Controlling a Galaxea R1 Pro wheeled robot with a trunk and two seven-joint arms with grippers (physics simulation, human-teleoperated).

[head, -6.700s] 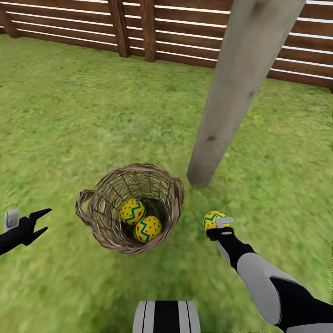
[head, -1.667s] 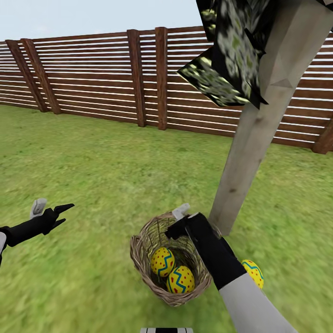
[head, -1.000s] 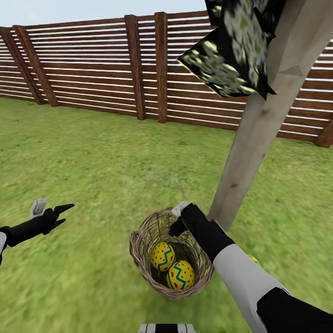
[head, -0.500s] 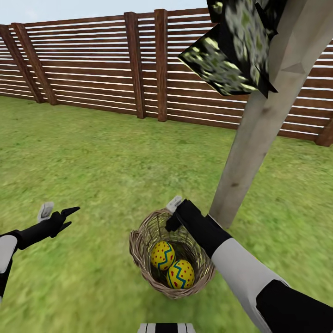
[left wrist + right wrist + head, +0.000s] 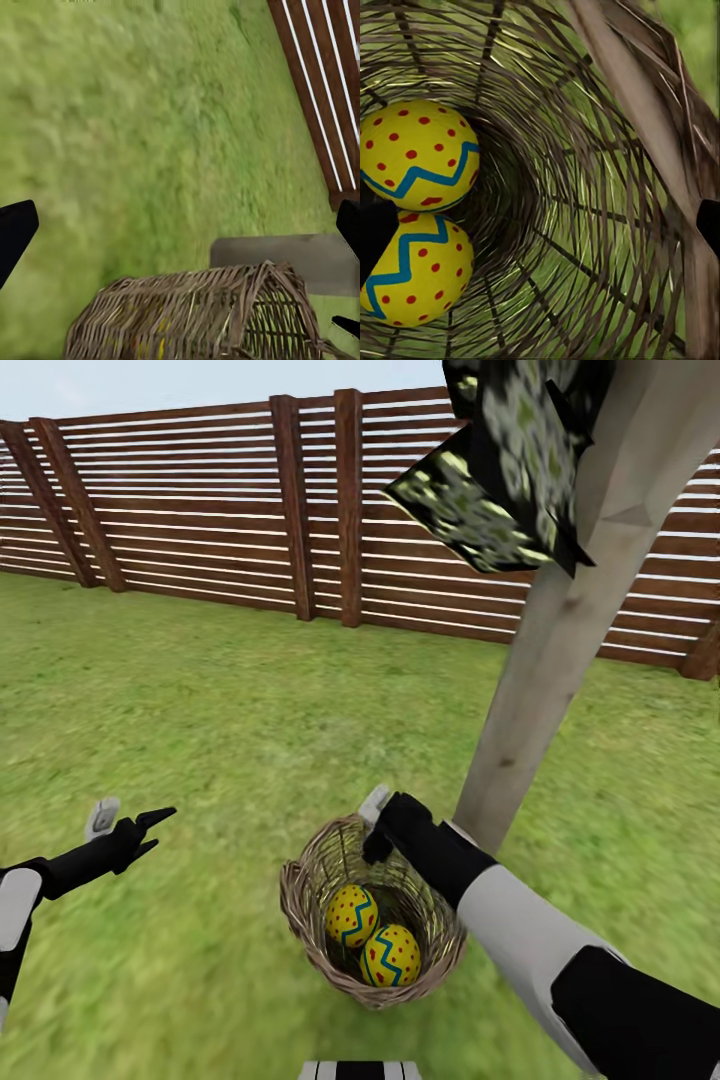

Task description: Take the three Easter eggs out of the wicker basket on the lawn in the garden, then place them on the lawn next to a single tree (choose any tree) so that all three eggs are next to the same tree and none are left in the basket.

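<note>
- Head view: right gripper (image 5: 378, 830) sits over the far rim of the wicker basket (image 5: 305, 930), arm reaching in from the near right. Compared with 6.7 s ago, when it held an egg on the grass right of the basket, it now carries nothing visible.
- That first egg showed on the lawn (image 5: 200, 710) 1.7 s ago, beside the right forearm near the trunk base. Now the forearm covers that spot, so I can't confirm it.
- Two Easter eggs (image 5: 352, 914) are left in the basket, touching each other, below and nearer the robot than the right gripper.
- Right wrist view: camera looks straight down into the basket. Both eggs (image 5: 416, 154) lie ahead of the fingers against one wall, and dark fingertips (image 5: 375, 232) show at both picture edges, well apart, so the jaws are spread wide and empty.
- Over the last second the right gripper barely moved, just a small settle above the rim.
- Left gripper (image 5: 128, 826) hovers over grass well off to the left side of the basket, fingers apart, holding nothing. It drifted slightly toward the basket in the last second.
- Left wrist view: basket (image 5: 195, 315) and tree (image 5: 285, 259) trunk base are ahead of the left claw.
- Tree (image 5: 555, 660) trunk stands just beyond the right gripper, just beside the basket.
- Judgement: one egg likely delivered, and the second pick is starting.
</note>
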